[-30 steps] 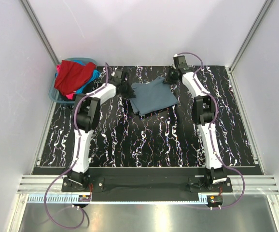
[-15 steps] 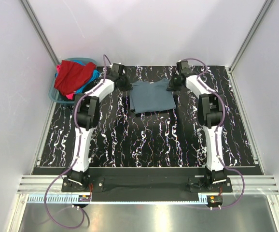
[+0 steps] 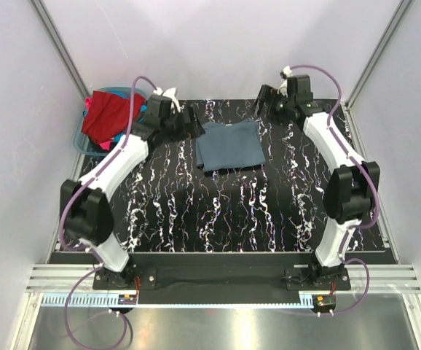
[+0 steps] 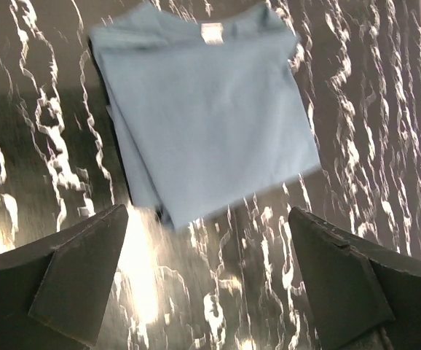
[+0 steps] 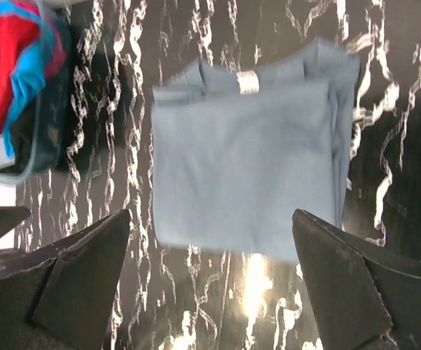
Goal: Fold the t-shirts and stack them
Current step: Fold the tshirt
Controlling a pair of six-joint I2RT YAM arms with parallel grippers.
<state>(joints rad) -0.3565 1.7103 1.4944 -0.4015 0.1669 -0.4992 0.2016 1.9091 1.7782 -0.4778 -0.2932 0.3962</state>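
Holding nothing w/ L gripper (image 4: 207, 215) or R gripper (image 5: 210, 215), both wide open, hanging by the far corners of grey-blue t-shirt (image 3: 230, 146). Folded flat on worktop (image 3: 218, 211), far middle: 1 done. Left to fold + stack: red t-shirt (image 3: 108, 113), bright blue t-shirt (image 3: 143, 113), heaped in teal basket (image 3: 79, 140), far-left corner.

Slate grey-blue t-shirt (image 3: 229, 144), folded: one
Teal-blue basket (image 3: 121, 90): one
Cloth colours heaped in the basket: three, namely red cloth (image 3: 108, 113), bright blue cloth (image 5: 30, 69) and pink cloth (image 3: 87, 103); number of garments unclear
Grippers: two, the left gripper (image 3: 190, 125) and the right gripper (image 3: 266, 100)
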